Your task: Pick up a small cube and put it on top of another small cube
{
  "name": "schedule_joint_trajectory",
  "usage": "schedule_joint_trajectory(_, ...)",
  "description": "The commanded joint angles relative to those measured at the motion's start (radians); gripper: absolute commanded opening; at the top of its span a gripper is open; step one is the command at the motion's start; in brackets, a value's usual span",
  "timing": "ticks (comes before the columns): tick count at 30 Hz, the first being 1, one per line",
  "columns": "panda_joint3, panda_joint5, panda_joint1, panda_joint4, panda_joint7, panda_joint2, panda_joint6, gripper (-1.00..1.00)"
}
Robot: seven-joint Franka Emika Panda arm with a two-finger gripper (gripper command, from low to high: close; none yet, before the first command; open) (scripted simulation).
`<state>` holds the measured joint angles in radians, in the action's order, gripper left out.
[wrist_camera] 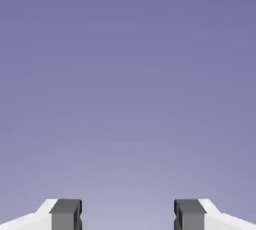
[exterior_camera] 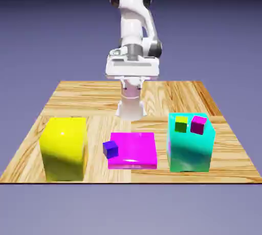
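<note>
Gripper [exterior_camera: 132, 85] open, fingers spread wide, only blue-violet backdrop [wrist_camera: 128, 99] between them in hand view. Wood-grain table [exterior_camera: 92, 101] below the gripper, light planks, glossy blocks on it. Small cubes, all lower than gripper and nearer the camera: yellow-green cube [exterior_camera: 181, 124] and small magenta cube [exterior_camera: 198, 125] side by side on teal block [exterior_camera: 189, 152], toward exterior view's right; small blue cube [exterior_camera: 110, 149] at the left edge of flat magenta block [exterior_camera: 134, 149], slightly left of gripper. Can't tell which cube is the target. Large yellow block [exterior_camera: 64, 149] further left. Room: plain backdrop, darkening at top.
</note>
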<state>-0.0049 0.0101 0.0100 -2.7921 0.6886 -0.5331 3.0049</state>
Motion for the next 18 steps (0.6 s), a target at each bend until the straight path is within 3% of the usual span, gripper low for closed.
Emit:
schedule_joint_trajectory(1, -0.024, -0.004, -0.034, 0.017, -0.044, 0.028, -0.008, 0.00)
schedule_joint_trajectory(10, -0.241, -0.036, -0.338, 0.173, -0.435, 0.284, -0.083, 0.00)
schedule_joint_trajectory(18, -0.370, -0.352, -0.535, 0.048, -0.783, 0.497, -0.209, 0.00)
